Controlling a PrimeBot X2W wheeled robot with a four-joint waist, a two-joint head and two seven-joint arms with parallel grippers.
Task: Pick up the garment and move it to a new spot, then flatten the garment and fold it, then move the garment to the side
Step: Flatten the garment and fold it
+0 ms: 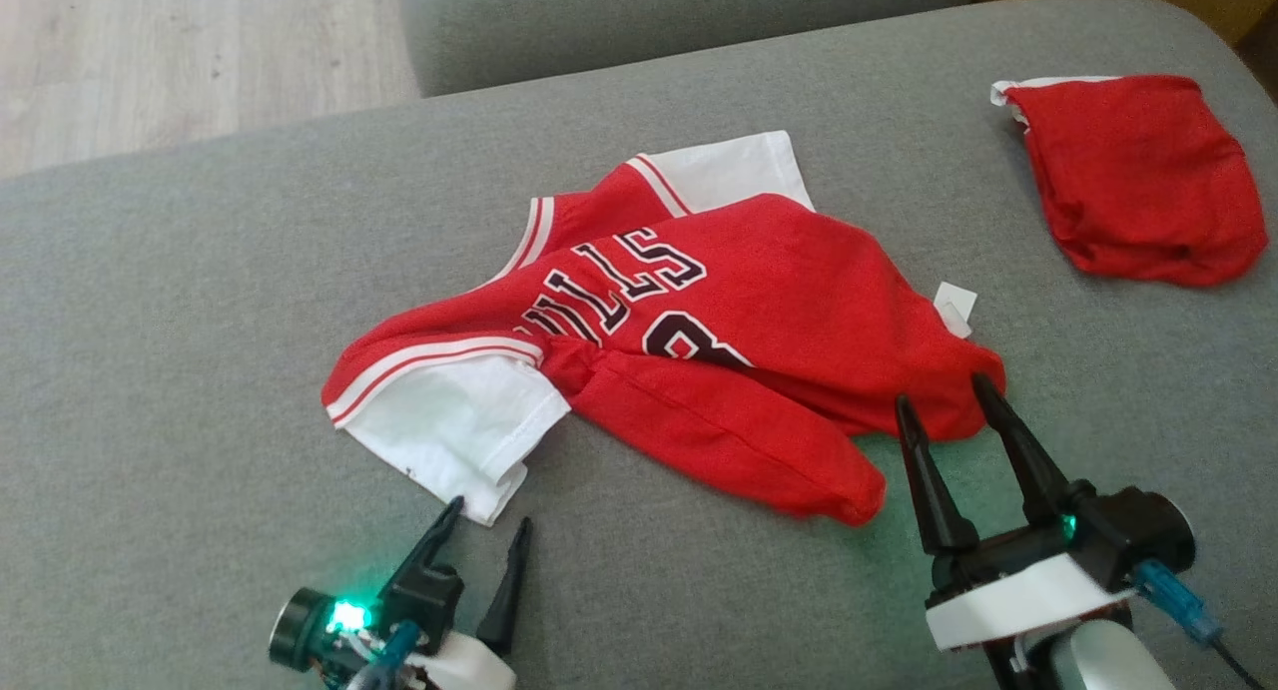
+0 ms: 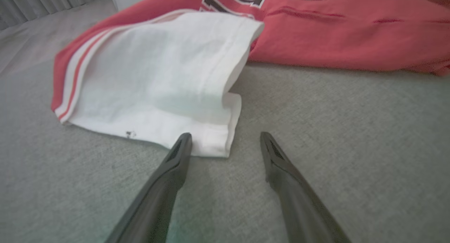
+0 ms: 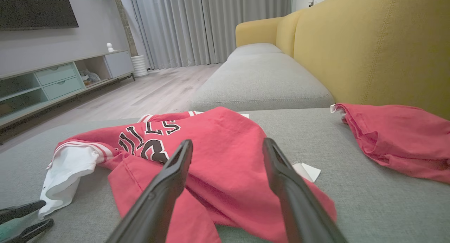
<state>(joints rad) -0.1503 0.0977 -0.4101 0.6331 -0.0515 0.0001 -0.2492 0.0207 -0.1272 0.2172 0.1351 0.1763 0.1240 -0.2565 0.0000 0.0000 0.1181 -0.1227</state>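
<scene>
Garment (image 1: pixel 699 341) lies crumpled on the grey cushion (image 1: pixel 200 321), between and just ahead of your two grippers.

Head view: the left gripper (image 1: pixel 490 510) has its jaws spread wide and holds nothing, its tips just short of the white sleeve (image 1: pixel 449 430). The right gripper (image 1: pixel 943 389) is equally wide and empty, its tips over the red hem edge. The long axis runs across in front of you, collar and sleeves towards the left gripper's side, hem towards the right gripper, and the hem half is doubled over itself. A second red cloth (image 1: pixel 1138 181) sits well beyond the right gripper.

Left wrist view: the sleeve's corner lies right at the outer fingertip, partly inside the gap. It looks like two layers. If you close here you may pinch only the top one, or snag the cushion instead.

Right wrist view: red fabric humps up under and ahead of both fingers, with a paper tag (image 3: pixel 309 171) just past the outer finger. A grab here would likely catch one loose fold, so the garment could lift twisted. Uneven lifting between the arms would bunch it further, and drifting outward risks dragging it onto the second cloth.
</scene>
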